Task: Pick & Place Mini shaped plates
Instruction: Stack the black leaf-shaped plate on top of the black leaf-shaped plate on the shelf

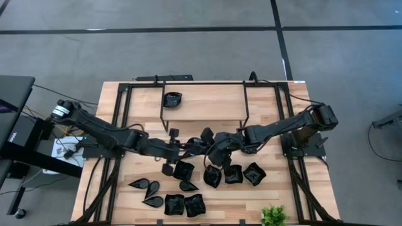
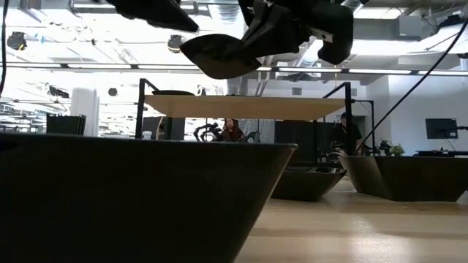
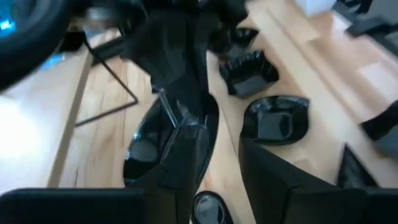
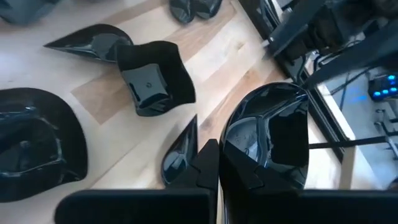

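My right gripper (image 4: 225, 177) is shut on one glossy black mini plate (image 4: 267, 130), held in the air over the middle of the table (image 1: 125, 107). In the low view this plate (image 2: 219, 55) hangs well above the tabletop, below the right gripper (image 2: 292, 29). My left gripper (image 3: 227, 180) is open right beside the same plate (image 3: 146, 149); one finger lies over the dish and the other is off its edge. Several more black plates rest flat on the near half of the table, among them square ones (image 1: 254, 174) and teardrops (image 1: 139, 184). My right gripper has the plate by its rim (image 4: 233, 134), one finger (image 4: 208, 168) outside the wall and the other apparently inside the hollow. The plate is lifted clear of the table and tilted. My left gripper stands at the plate's rim (image 3: 214, 134); I cannot tell whether it touches.
A black-framed wooden shelf (image 1: 207, 103) spans the far half of the table with one black plate (image 1: 173, 99) on it. A small green plant (image 1: 274, 215) stands at the near right edge. One plate (image 2: 146, 197) sits close in front of the low camera.
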`<action>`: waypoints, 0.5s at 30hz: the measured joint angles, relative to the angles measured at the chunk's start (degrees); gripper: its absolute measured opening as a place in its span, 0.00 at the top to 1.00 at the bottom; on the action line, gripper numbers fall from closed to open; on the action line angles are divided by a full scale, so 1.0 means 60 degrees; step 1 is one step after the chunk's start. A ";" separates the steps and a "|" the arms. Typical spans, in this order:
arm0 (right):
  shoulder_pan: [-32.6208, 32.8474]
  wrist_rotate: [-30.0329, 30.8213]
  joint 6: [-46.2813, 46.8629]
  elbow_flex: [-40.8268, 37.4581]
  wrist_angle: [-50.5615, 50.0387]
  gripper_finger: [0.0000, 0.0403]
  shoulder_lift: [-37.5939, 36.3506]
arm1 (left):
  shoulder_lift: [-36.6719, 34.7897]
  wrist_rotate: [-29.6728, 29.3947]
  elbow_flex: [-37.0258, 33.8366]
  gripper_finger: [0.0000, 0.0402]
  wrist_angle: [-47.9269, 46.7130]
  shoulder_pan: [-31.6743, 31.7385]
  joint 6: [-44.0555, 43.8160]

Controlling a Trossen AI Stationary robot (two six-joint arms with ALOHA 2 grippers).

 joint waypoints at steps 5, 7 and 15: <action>-0.0002 0.0006 0.0003 0.0000 -0.0007 0.99 0.0004 | 0.0556 -0.0017 -0.0004 0.68 0.0286 0.0220 0.0026; -0.0002 0.0010 0.0004 0.0000 0.0007 0.99 0.0004 | 0.0609 -0.0011 0.0000 0.70 0.0400 0.0247 0.0071; 0.0009 0.0013 0.0008 0.0000 0.0195 0.99 0.0004 | 0.0591 -0.0008 0.0000 0.85 0.0472 0.0240 0.0629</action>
